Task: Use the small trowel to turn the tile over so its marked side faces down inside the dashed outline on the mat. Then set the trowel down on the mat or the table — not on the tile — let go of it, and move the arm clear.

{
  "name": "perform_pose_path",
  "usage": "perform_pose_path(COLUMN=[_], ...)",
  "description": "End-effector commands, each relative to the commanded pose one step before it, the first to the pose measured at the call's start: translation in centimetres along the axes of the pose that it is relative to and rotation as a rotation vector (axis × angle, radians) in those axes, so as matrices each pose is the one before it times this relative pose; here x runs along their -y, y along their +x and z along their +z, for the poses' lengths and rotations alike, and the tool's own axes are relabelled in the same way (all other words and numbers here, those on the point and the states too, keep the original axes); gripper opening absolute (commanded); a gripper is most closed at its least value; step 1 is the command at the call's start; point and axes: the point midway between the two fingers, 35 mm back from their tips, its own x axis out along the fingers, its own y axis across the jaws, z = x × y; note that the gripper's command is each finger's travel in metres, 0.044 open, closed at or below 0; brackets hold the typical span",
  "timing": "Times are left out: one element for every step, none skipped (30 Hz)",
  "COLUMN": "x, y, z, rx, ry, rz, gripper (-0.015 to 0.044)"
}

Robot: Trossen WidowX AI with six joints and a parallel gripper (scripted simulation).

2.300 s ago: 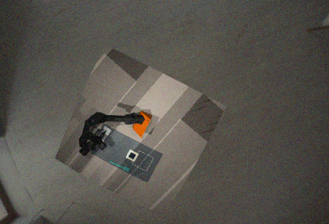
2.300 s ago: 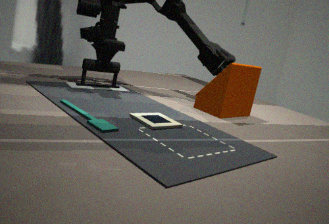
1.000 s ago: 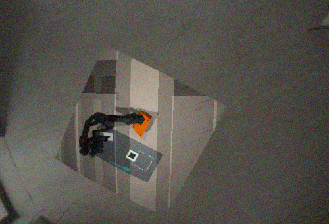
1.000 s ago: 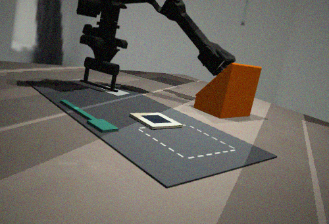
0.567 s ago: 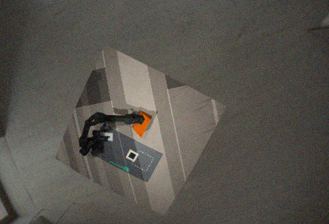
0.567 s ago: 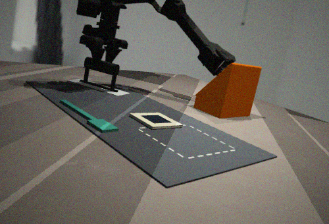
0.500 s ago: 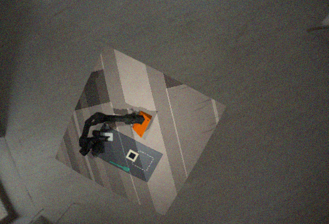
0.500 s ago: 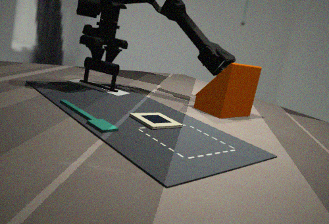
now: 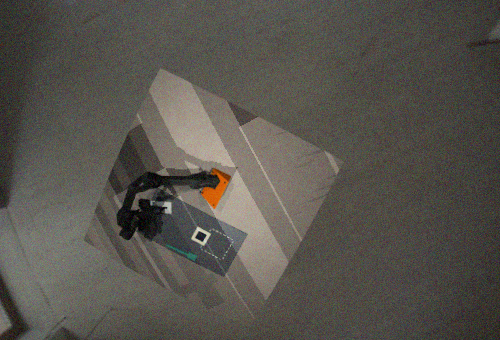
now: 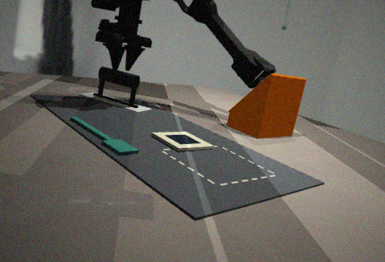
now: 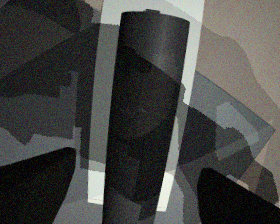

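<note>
The tile (image 9: pixel 200 236) (image 10: pixel 182 140) is cream-rimmed with its dark marked side up. It lies flat on the grey mat (image 9: pixel 182 225) (image 10: pixel 154 173), just outside one side of the dashed outline (image 10: pixel 236 183). A flat green trowel-like tool (image 9: pixel 182 252) (image 10: pixel 104 139) lies on the mat beside it. At the mat's far end stands a tool with a black bar handle (image 10: pixel 117 77) (image 11: pixel 146 128) on a white flat blade (image 9: pixel 166 207) (image 10: pixel 140 109). My gripper (image 10: pixel 125 65) (image 11: pixel 138 168) hangs just above that handle, open, with the fingers clear of it on both sides.
An orange wedge-shaped block (image 9: pixel 216 188) (image 10: pixel 269 105) carries the arm's base at the back, beside the mat. The striped table top ends in edges all round, seen in the overhead view.
</note>
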Motion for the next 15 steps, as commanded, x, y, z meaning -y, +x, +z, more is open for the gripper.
perform_pose_path(x=[-0.05, 0.0, 0.0, 0.0, -0.197, 0.001, 0.008, 0.004, 0.0, 0.035, 0.103, 0.167, 0.199, 0.195, 0.19], y=[-1.698, 0.0, 0.0, 0.0, -0.113, -0.429, -0.428, -0.143, 0.0, 0.059, 0.176, 0.284, 0.333, 0.316, 0.299], z=[0.222, 0.0, 0.0, 0.0, -0.241, -0.007, -0.008, -0.003, 0.0, -0.023, -0.069, -0.11, -0.124, -0.113, -0.102], rx=[0.01172, 0.0, 0.0, 0.0, -0.00209, -0.00012, -0.00002, 0.00002, 0.0, -0.00381, -0.01125, -0.01815, -0.02116, -0.01999, -0.01876], ry=[0.0093, 0.0, 0.0, 0.0, -0.0113, -0.0001, -0.0001, 0.0, 0.0, 0.0006, 0.0018, 0.003, 0.0035, 0.0033, 0.0031], rz=[0.01006, 0.0, 0.0, 0.0, 0.00923, -0.00002, -0.00005, -0.00003, 0.0, 0.00263, 0.00807, 0.01404, 0.01816, 0.0192, 0.02018], gripper=[0.027, 0.027, 0.027, 0.027, 0.0296, 0.03, 0.03, 0.03, 0.03, 0.03, 0.03, 0.03, 0.03, 0.03, 0.03])
